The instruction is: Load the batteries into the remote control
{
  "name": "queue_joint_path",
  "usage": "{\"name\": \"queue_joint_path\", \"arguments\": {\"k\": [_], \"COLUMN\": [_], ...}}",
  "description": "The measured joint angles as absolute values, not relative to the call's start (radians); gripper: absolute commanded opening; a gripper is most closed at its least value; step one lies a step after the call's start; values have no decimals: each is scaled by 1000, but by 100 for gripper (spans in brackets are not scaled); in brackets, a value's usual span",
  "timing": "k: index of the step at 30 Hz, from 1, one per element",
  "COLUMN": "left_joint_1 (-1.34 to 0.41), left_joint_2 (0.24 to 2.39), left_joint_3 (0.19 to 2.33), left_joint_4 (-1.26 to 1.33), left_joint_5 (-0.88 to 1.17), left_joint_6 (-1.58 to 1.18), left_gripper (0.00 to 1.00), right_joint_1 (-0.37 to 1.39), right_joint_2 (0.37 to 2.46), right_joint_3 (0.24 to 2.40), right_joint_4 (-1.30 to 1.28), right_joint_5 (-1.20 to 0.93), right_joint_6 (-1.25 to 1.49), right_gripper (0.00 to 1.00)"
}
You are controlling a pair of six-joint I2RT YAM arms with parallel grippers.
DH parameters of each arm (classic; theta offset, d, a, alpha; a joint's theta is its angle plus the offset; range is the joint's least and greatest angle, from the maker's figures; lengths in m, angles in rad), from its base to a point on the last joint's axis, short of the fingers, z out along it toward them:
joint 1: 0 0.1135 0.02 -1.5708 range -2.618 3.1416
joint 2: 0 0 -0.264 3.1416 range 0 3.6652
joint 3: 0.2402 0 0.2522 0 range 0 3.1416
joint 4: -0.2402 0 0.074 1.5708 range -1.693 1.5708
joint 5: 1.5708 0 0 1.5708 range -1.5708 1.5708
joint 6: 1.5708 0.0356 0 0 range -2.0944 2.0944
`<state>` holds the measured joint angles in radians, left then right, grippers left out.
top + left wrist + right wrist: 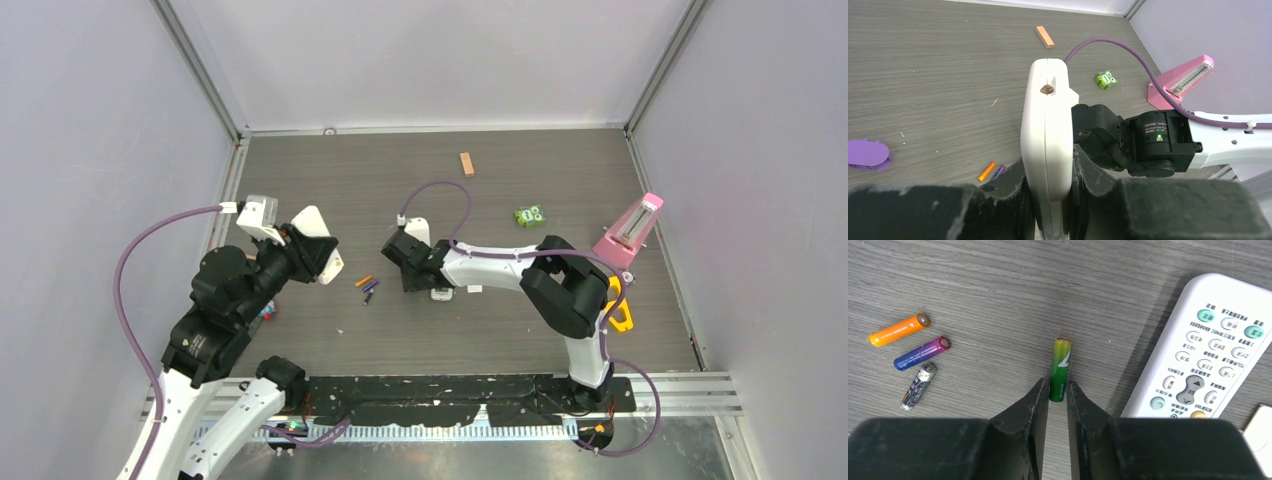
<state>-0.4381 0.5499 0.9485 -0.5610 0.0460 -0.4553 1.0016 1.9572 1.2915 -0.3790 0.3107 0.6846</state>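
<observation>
My left gripper (pixel 318 255) is shut on a thick white remote body (pixel 1047 135), held edge-on above the table; a trace of red shows at its lower edge and its face is hidden. A white remote (pixel 1198 350) with pale buttons lies face up on the table, mostly under my right arm in the top view (pixel 441 293). My right gripper (pixel 1058 387) is low over the table, its tips closing on the end of a green battery (pixel 1060 367). To its left lie an orange battery (pixel 898 330), a blue-purple battery (pixel 922 353) and a silver-black battery (pixel 919 386).
A tan wooden block (pixel 466 163) lies at the back. A green toy (pixel 530 215) and a pink wedge-shaped object (pixel 632 228) stand to the right, with an orange item (pixel 620 305) nearer. A purple flat piece (pixel 867 153) lies left. A small white piece (pixel 1260 425) sits beside the table remote.
</observation>
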Motion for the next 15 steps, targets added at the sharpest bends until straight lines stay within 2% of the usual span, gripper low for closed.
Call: {"name": "queue_joint_path", "arguments": {"k": [5, 9, 15], "left_joint_1": [-438, -438, -438], "left_joint_2": [551, 552, 554], "left_joint_3": [948, 949, 948], "left_joint_4": [-561, -561, -561], "left_joint_5": [46, 46, 46], "left_joint_6": [-455, -455, -455], "left_gripper": [0, 0, 0], "right_joint_1": [991, 985, 955], "right_joint_2": [1958, 1958, 1948], "right_joint_3": [1292, 1292, 1272], "right_joint_4": [-387, -390, -374], "right_joint_5": [313, 313, 263], "right_joint_6": [722, 757, 918], "right_gripper": [21, 13, 10]}}
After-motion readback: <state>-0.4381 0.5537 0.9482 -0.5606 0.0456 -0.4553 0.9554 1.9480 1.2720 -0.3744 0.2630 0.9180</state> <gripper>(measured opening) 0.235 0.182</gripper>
